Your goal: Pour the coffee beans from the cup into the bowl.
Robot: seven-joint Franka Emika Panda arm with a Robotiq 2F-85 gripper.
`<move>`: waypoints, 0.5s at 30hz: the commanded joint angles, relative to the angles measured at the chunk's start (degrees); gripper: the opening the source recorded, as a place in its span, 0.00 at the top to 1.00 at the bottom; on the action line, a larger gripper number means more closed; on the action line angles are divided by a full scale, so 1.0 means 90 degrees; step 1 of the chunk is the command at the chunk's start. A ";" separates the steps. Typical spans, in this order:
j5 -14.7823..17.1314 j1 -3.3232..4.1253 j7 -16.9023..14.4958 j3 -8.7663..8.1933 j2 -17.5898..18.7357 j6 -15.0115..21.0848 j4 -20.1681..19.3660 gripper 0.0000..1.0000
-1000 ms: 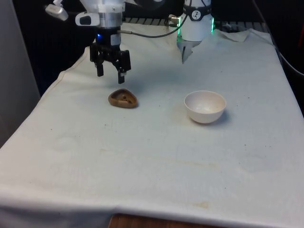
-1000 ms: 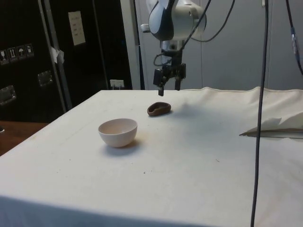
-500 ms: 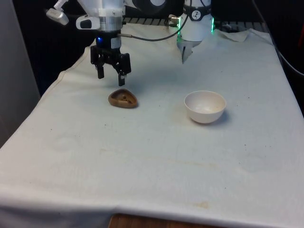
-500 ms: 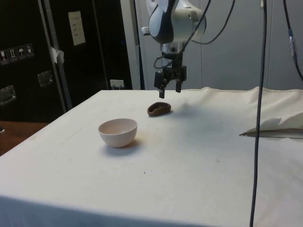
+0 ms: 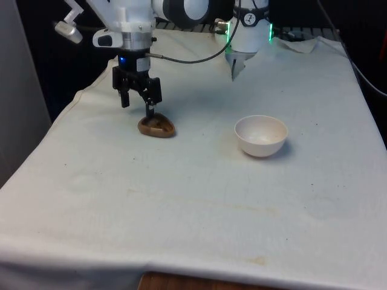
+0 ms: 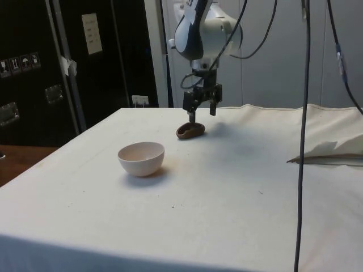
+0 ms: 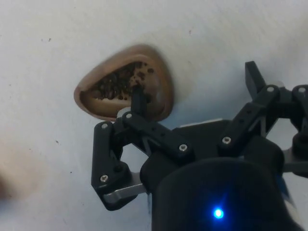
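We've got the gripper (image 5: 136, 104) spread wide with 1 finger (image 7: 138, 98) dipping inside the cup (image 5: 156, 126) rim, other outside, ready to pinch the wall; bowl (image 5: 260, 135) well off.

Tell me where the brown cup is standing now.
In the front view, the brown cup stands on the white cloth at the front view's left of the bowl, under the open pincer.

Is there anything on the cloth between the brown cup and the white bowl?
No. Between the brown cup and the white bowl the front view shows bare white cloth; the side view agrees.
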 commanded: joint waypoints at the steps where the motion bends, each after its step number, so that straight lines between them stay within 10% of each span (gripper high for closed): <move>1: 0.0083 -0.0038 -0.0025 0.0038 -0.0013 0.0032 -0.0006 0.00; 15: 0.0286 -0.0038 -0.0013 0.0045 0.0153 0.0013 0.0070 0.00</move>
